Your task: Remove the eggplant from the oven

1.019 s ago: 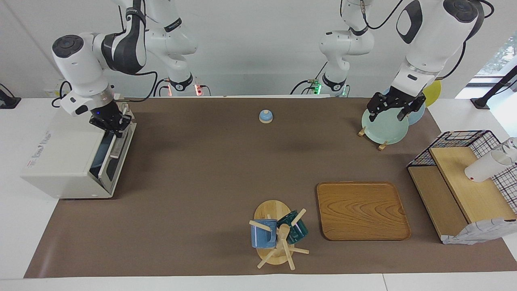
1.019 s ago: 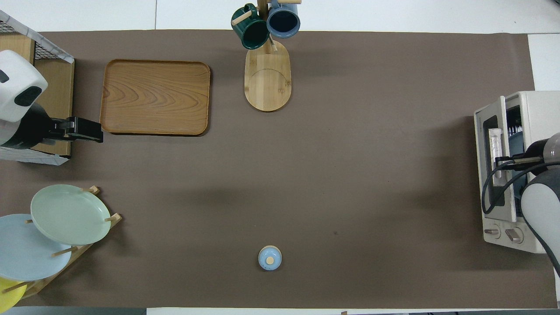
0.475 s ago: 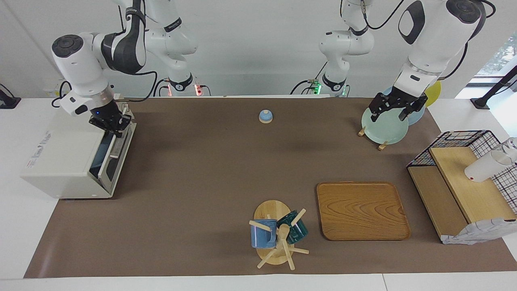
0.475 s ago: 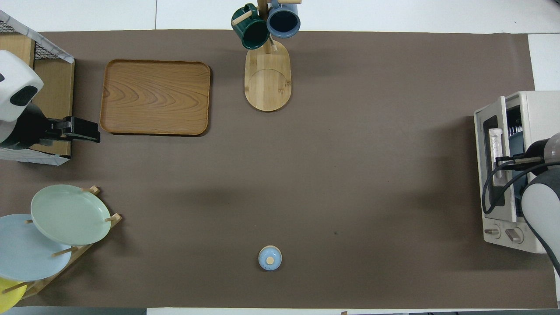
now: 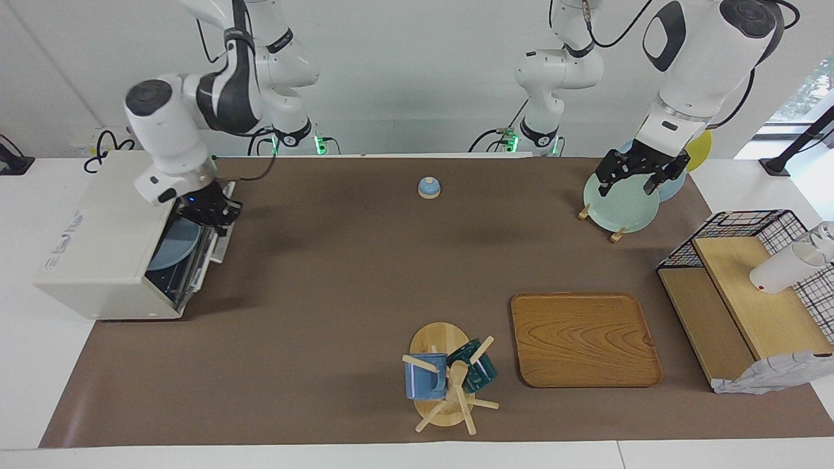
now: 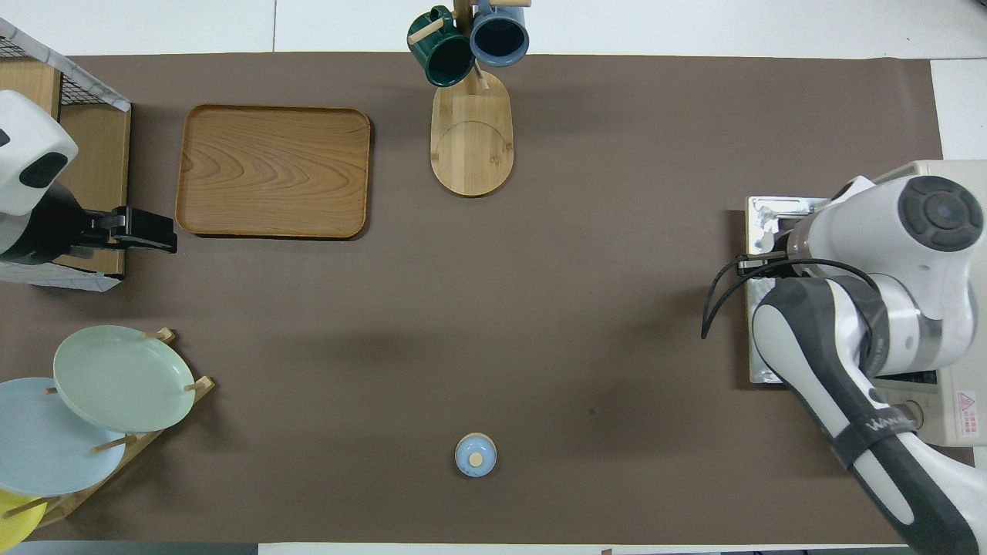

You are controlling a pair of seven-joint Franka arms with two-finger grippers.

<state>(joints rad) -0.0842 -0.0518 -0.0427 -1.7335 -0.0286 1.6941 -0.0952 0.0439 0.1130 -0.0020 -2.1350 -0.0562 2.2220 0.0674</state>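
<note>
1. I see the toaster oven (image 5: 98,251) at the right arm's end of the table, its door (image 5: 207,251) pulled down and open.
2. My right gripper (image 5: 212,212) sits at the door's top edge, fingertips pressed together; I cannot tell whether they pinch the handle.
3. Inside the oven I make out only a blue plate (image 5: 172,244); I cannot see the eggplant.
4. My left gripper (image 5: 631,172) waits beside the plate rack, fingers spread.

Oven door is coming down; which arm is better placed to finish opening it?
Right. The right gripper is shut at the door of the oven, which hangs partly lowered. The left gripper hangs open beside the plate rack at the table's other end.
</note>
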